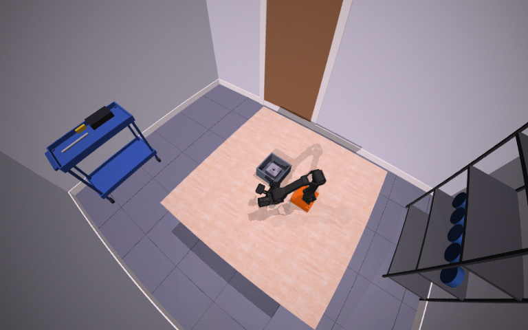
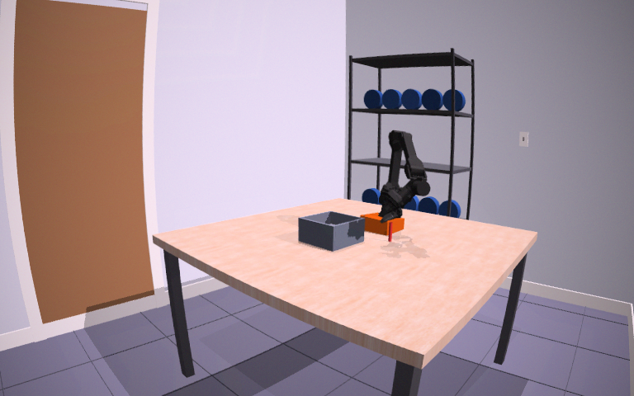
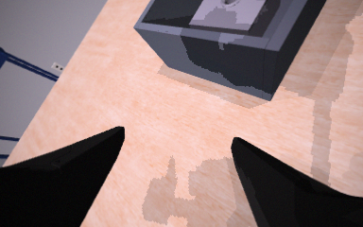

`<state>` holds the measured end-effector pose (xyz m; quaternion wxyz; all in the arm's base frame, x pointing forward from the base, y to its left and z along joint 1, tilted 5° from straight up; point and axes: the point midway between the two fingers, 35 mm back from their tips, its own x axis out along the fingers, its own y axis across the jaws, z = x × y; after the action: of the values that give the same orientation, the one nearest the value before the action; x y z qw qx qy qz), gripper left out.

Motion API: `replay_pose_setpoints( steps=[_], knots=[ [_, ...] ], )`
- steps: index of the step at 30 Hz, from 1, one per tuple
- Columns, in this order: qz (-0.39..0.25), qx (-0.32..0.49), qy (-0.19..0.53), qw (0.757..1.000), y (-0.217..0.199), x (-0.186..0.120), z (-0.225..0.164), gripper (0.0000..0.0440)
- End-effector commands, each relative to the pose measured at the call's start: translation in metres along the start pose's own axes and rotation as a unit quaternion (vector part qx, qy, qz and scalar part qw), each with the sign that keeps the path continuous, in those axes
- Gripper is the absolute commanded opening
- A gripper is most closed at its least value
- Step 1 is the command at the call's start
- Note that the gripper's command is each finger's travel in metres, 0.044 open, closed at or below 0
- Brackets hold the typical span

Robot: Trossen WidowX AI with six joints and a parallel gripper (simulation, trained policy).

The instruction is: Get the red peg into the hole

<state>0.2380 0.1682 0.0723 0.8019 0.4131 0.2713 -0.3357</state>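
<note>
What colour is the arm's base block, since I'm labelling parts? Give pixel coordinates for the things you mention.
The base block (image 1: 294, 199) (image 2: 374, 225) is orange, clearest in the exterior view.

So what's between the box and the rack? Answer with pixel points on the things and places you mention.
The arm (image 1: 289, 188) (image 2: 395, 163), on its orange base (image 1: 298, 201) (image 2: 374, 225). The top view shows that.

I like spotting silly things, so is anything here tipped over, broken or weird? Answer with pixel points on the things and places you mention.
No, nothing looks tipped or broken. The red peg (image 2: 390, 232) stands upright on the table (image 2: 290, 271), outside the gray box (image 1: 260, 174) (image 2: 315, 234) (image 3: 222, 61). The gripper (image 3: 179, 133) is open with nothing between its fingers.
</note>
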Motion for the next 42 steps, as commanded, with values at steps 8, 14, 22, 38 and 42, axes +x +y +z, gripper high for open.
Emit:
replay_pose_setpoints(
  steps=[8, 14, 22, 38, 42],
  knots=[
    [-0.077, -0.126, 0.077, 0.986, -0.014, -0.019, 0.01, 0.0381],
    [-0.109, -0.191, 0.14, 0.965, -0.022, -0.036, 0.015, 0.0387],
    [-0.133, -0.238, 0.205, 0.94, -0.03, -0.054, 0.021, 0.0416],
    [-0.212, -0.276, 0.274, 0.897, -0.073, -0.046, 0.016, 0.044],
    [-0.218, -0.278, 0.278, 0.893, -0.083, -0.036, 0.008, 0.044]
  ],
)
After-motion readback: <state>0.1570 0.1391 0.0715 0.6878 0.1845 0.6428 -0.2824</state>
